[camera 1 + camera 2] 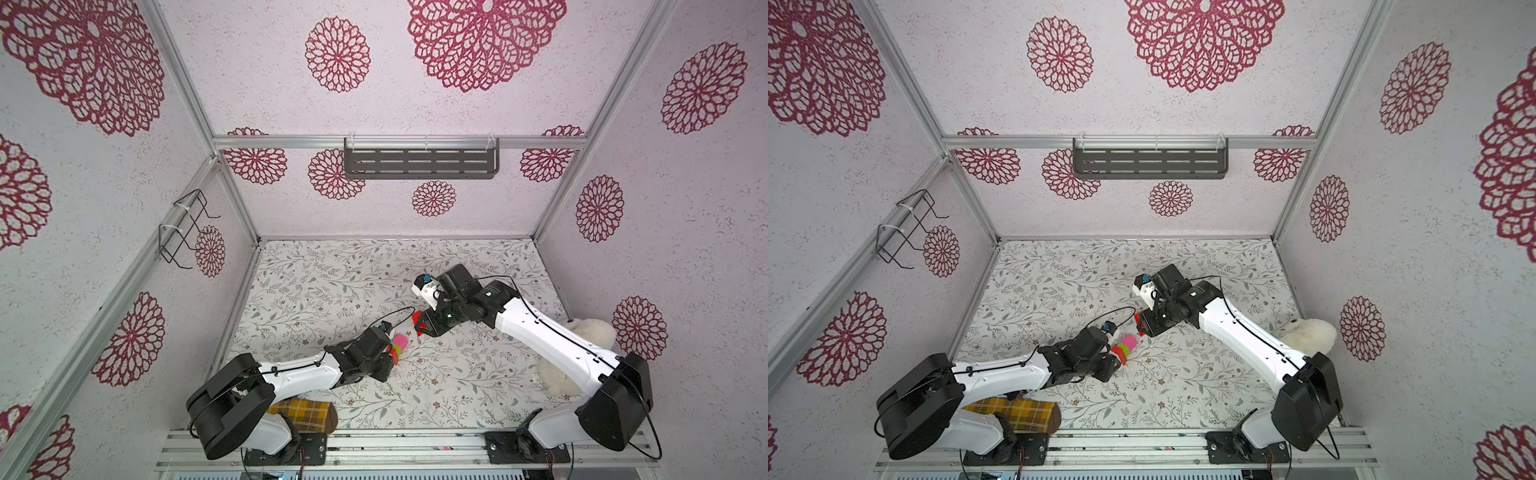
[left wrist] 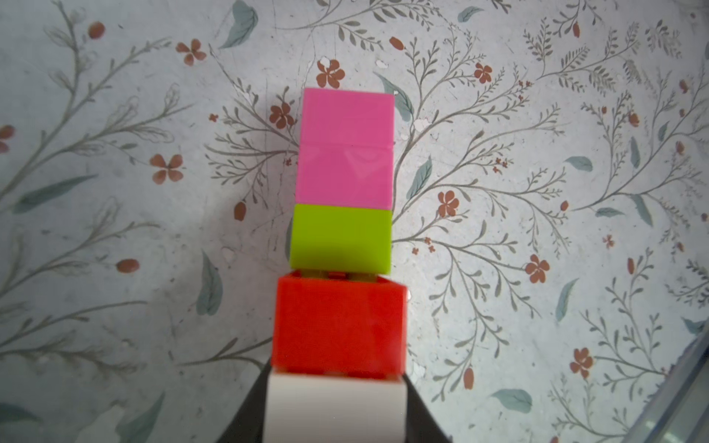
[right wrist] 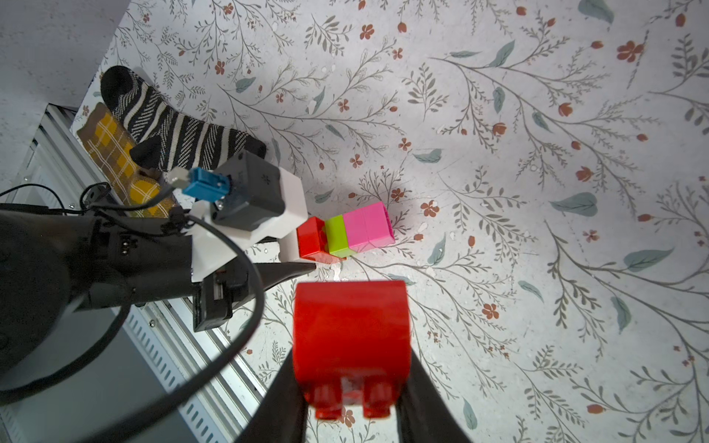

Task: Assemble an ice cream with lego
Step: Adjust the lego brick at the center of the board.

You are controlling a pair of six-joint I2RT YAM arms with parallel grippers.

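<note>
Right hand [image 3: 351, 368] grips red brick [image 3: 351, 326]; only its wrist view shows striped sock [image 3: 180, 130]

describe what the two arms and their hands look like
The left arm and right arm have white shells, black joints, bulky black bases and thin black cables. The left hand and right hand have dark tapered fingers; a blue connector sits on the left wrist camera.

Left of middle on the tabletop [image 1: 332, 282], a sideways pink, green, red and white stack of joined plastic bricks [image 1: 399, 345] lay clamped in the left gripper [image 2: 335, 410]. Behind it to the right, apart, the right gripper [image 3: 351, 387] held a red oblong plastic brick [image 3: 351, 330]. A yellow plaid sock [image 1: 305, 411] lay front-left, a white plush toy [image 1: 594, 332] far right.
</note>
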